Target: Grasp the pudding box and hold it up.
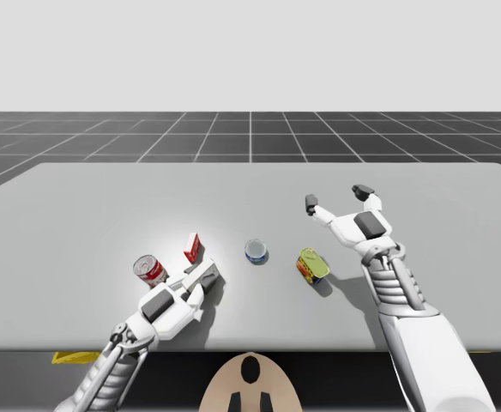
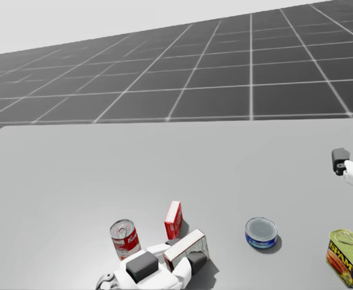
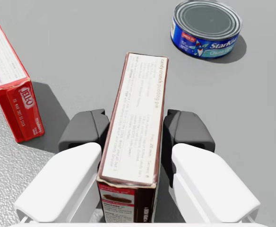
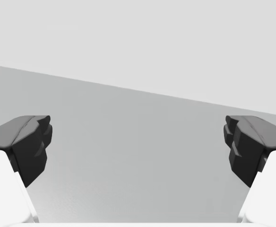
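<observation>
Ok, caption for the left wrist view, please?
My left gripper shut on the pudding box, red box and flat blue can nearby.

A simulated test scene: plain grey tabletop (image 1: 79, 215), dark gridded floor (image 1: 250, 133), blank pale backdrop all round.

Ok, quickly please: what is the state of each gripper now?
Left gripper: shut on the pudding box.
Right gripper: open, holding nothing.

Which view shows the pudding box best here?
Left wrist view: the pudding box is close up between the jaws of my left gripper. Head and high views show it from afar, at that gripper.
</observation>
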Available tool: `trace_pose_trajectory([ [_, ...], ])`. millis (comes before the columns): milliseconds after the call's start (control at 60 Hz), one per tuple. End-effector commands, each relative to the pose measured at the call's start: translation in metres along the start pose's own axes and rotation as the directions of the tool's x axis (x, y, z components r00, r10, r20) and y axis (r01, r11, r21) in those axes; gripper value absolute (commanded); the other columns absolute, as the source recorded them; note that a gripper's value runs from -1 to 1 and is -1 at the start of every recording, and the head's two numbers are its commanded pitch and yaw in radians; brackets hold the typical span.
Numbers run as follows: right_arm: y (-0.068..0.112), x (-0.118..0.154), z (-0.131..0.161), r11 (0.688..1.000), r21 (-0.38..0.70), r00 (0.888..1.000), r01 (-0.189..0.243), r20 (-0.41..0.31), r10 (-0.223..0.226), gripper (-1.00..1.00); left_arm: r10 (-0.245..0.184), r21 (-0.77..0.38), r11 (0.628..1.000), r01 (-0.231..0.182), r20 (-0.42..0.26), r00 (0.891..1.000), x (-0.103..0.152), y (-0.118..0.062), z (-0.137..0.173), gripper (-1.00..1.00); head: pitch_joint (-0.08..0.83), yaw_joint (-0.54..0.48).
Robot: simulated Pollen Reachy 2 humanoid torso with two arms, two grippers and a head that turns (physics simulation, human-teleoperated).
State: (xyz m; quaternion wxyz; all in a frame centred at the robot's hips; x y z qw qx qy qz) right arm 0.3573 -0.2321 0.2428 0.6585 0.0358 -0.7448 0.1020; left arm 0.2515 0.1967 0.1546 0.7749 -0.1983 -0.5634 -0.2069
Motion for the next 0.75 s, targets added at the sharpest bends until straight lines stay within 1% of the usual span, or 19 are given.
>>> trace_pose_trajectory([
  [17, -0.001, 0.000, 0.000, 1.000, -0.002, 1.000, 0.002, 0.001, -0.002, -1.00, 0.003, -0.016, 1.000, -0.003, -0.023, 1.000, -0.004, -0.003, 0.002, 1.00, 0.333, 0.27],
  [100, -0.001, 0.000, 0.000, 1.000, -0.002, 1.000, 0.003, 0.001, -0.003, -1.00, -0.007, -0.023, 1.000, 0.007, -0.016, 1.000, 0.002, -0.005, 0.005, 1.00, 0.322, 0.27],
  [167, -0.002, 0.000, 0.000, 1.000, -0.001, 1.000, 0.003, 0.000, -0.003, -1.00, -0.028, -0.025, 0.999, 0.028, -0.005, 1.000, 0.012, -0.006, 0.009, 1.00, 0.322, 0.27],
  [300, -0.001, 0.000, 0.000, 1.000, 0.000, 1.000, 0.001, -0.005, -0.001, -1.00, -0.076, -0.012, 0.997, 0.076, 0.047, 0.996, 0.045, -0.006, 0.024, 1.00, 0.325, 0.27],
  [350, -0.001, 0.000, -0.001, 1.000, -0.001, 1.000, 0.001, -0.007, -0.002, -1.00, -0.100, -0.003, 0.995, 0.100, 0.080, 0.992, 0.065, -0.005, 0.032, 1.00, 0.324, 0.26],
  [400, -0.001, 0.000, 0.000, 1.000, 0.002, 1.000, 0.007, -0.011, -0.007, -1.00, -0.117, 0.006, 0.993, 0.117, 0.097, 0.988, 0.074, -0.004, 0.036, 1.00, 0.324, 0.26],
  [417, -0.001, 0.000, -0.001, 1.000, 0.003, 1.000, 0.012, -0.014, -0.012, -1.00, -0.132, 0.012, 0.991, 0.131, 0.115, 0.985, 0.084, -0.004, 0.039, 1.00, 0.323, 0.26],
  [467, -0.001, -0.001, -0.001, 1.000, 0.008, 1.000, 0.016, -0.018, -0.016, -1.00, -0.140, 0.018, 0.990, 0.139, 0.134, 0.981, 0.095, -0.004, 0.042, 1.00, 0.322, 0.26],
  [483, -0.001, -0.001, -0.001, 1.000, 0.011, 1.000, 0.017, -0.023, -0.016, -1.00, -0.158, 0.031, 0.987, 0.155, 0.152, 0.976, 0.105, -0.004, 0.045, 1.00, 0.321, 0.26],
  [517, 0.000, -0.002, -0.002, 1.000, 0.008, 1.000, -0.006, -0.025, 0.006, -1.00, -0.170, 0.039, 0.985, 0.166, 0.164, 0.972, 0.112, -0.005, 0.047, 1.00, 0.320, 0.26],
  [533, 0.000, -0.003, -0.002, 1.000, 0.008, 1.000, 0.002, -0.029, -0.002, -1.00, -0.187, 0.047, 0.982, 0.181, 0.181, 0.966, 0.123, -0.006, 0.049, 1.00, 0.319, 0.26],
  [567, 0.000, -0.003, -0.002, 1.000, 0.010, 0.999, 0.002, -0.033, -0.002, -1.00, -0.198, 0.055, 0.980, 0.191, 0.192, 0.961, 0.130, -0.006, 0.051, 1.00, 0.319, 0.26],
  [583, 0.000, -0.004, -0.002, 1.000, 0.013, 0.999, -0.004, -0.033, 0.004, -1.00, -0.216, 0.066, 0.976, 0.207, 0.210, 0.953, 0.141, -0.007, 0.053, 1.00, 0.318, 0.26],
  [617, 0.000, -0.004, -0.002, 1.000, 0.014, 0.999, -0.006, -0.034, 0.006, -1.00, -0.227, 0.072, 0.974, 0.216, 0.222, 0.948, 0.149, -0.008, 0.055, 1.00, 0.317, 0.26],
  [633, 0.001, -0.005, -0.002, 1.000, 0.014, 0.999, -0.009, -0.035, 0.009, -1.00, -0.244, 0.087, 0.969, 0.229, 0.241, 0.940, 0.160, -0.009, 0.057, 1.00, 0.316, 0.26],
  [667, 0.001, -0.005, -0.003, 1.000, 0.015, 0.999, -0.014, -0.036, 0.015, -1.00, -0.254, 0.096, 0.967, 0.237, 0.252, 0.934, 0.167, -0.009, 0.059, 1.00, 0.315, 0.26],
  [700, 0.001, -0.006, -0.002, 0.999, 0.018, 0.999, -0.026, -0.036, 0.027, -1.00, -0.269, 0.111, 0.963, 0.247, 0.279, 0.922, 0.181, -0.011, 0.063, 1.00, 0.313, 0.26],
  [733, 0.001, -0.007, -0.003, 0.999, 0.018, 0.999, -0.030, -0.035, 0.030, -1.00, -0.277, 0.121, 0.960, 0.252, 0.291, 0.916, 0.187, -0.011, 0.064, 1.00, 0.313, 0.26],
  [750, 0.001, -0.007, -0.003, 0.999, 0.022, 0.999, -0.034, -0.035, 0.035, -1.00, -0.284, 0.131, 0.958, 0.255, 0.302, 0.910, 0.193, -0.012, 0.066, 1.00, 0.313, 0.26],
])
